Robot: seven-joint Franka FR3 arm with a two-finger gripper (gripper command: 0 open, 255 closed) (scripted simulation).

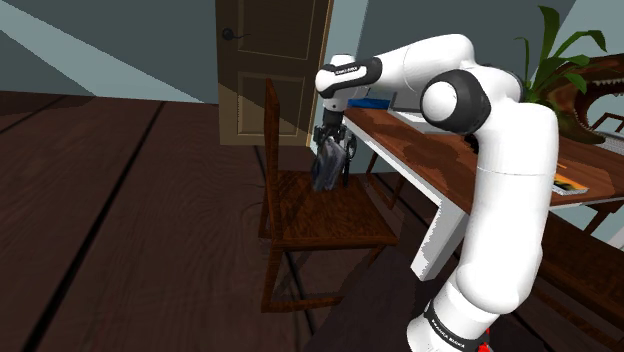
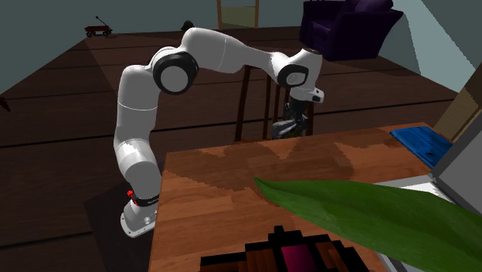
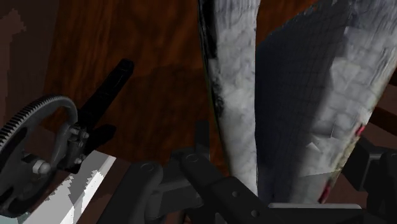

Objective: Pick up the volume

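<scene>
Book (image 1: 326, 172), grey and worn-looking, hangs upright from the gripper (image 1: 335, 150) over the chair (image 1: 325, 225). We judge it just clear of the seat, though we cannot tell for sure that its lower edge is off the wood. In the wrist view the black fingers (image 3: 198, 167) close on it from either side, so we read the gripper as clamped on the book, gripping near its top. From that view the book also looks parted into two leaves, with a dark gap between them.

The chair's back rises just beside the book on the shoulder view's left, and the table (image 1: 440, 165) edge lies near on the other side. A dark geared object (image 3: 28, 130) sits by the gripper in the wrist view; we cannot say what it is.

What worries us is the hold. If only one cover or a few pages are pinched, the rest could swing open and drag the book out. A quick lift or turn could knock it on the chair back or table edge and loosen it.
</scene>
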